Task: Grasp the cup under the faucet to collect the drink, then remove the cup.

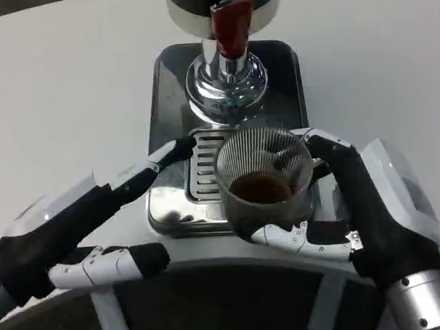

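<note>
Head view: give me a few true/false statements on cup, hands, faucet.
1. The right hand grips the ribbed clear glass cup. True.
2. The cup is empty. False: dark brown liquid sits in its bottom.
3. The left hand holds the cup. False: its fingers lie apart beside the cup, one fingertip at the slotted metal drip tray.
4. The red-handled chrome faucet is beyond the cup, at the picture's top. True.
5. The cup lies tipped on the round white table. False: it is upright, over the tray.
</note>
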Controlling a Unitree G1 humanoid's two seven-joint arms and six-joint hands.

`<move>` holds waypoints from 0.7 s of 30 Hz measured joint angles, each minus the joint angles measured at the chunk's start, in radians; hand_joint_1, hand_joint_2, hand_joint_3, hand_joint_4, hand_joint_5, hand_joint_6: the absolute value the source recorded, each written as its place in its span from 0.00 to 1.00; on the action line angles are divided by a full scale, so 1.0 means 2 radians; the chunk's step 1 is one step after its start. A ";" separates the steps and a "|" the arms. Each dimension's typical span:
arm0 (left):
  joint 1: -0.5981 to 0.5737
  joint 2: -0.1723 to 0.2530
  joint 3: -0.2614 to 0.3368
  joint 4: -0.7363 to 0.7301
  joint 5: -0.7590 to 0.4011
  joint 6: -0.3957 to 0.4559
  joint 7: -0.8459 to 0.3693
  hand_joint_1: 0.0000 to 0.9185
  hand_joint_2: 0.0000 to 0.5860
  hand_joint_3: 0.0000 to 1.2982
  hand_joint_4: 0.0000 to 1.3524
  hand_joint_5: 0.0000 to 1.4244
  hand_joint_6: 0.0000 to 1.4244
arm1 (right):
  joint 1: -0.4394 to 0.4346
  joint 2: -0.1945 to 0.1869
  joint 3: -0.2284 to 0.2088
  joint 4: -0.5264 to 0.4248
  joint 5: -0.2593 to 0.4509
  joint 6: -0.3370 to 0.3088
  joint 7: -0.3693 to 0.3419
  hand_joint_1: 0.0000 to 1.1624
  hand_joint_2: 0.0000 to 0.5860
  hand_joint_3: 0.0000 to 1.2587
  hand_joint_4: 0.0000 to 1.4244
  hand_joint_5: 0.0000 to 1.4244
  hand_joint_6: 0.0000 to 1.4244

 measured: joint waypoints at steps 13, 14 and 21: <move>0.056 -0.001 0.002 -0.063 0.068 -0.006 0.065 0.00 0.01 0.00 0.00 0.00 0.00 | 0.037 -0.015 0.005 -0.039 -0.001 -0.010 0.024 0.82 0.48 0.73 0.80 0.82 0.99; 0.063 -0.001 0.003 -0.072 0.080 -0.006 0.072 0.00 0.01 0.00 0.00 0.00 0.00 | 0.041 -0.016 0.006 -0.043 -0.001 -0.011 0.026 0.82 0.48 0.73 0.80 0.82 0.99; 0.101 -0.005 0.006 -0.122 0.140 -0.002 0.106 0.06 0.02 0.00 0.00 0.00 0.00 | 0.058 -0.022 0.016 -0.064 -0.006 -0.013 0.037 0.82 0.48 0.73 0.80 0.83 1.00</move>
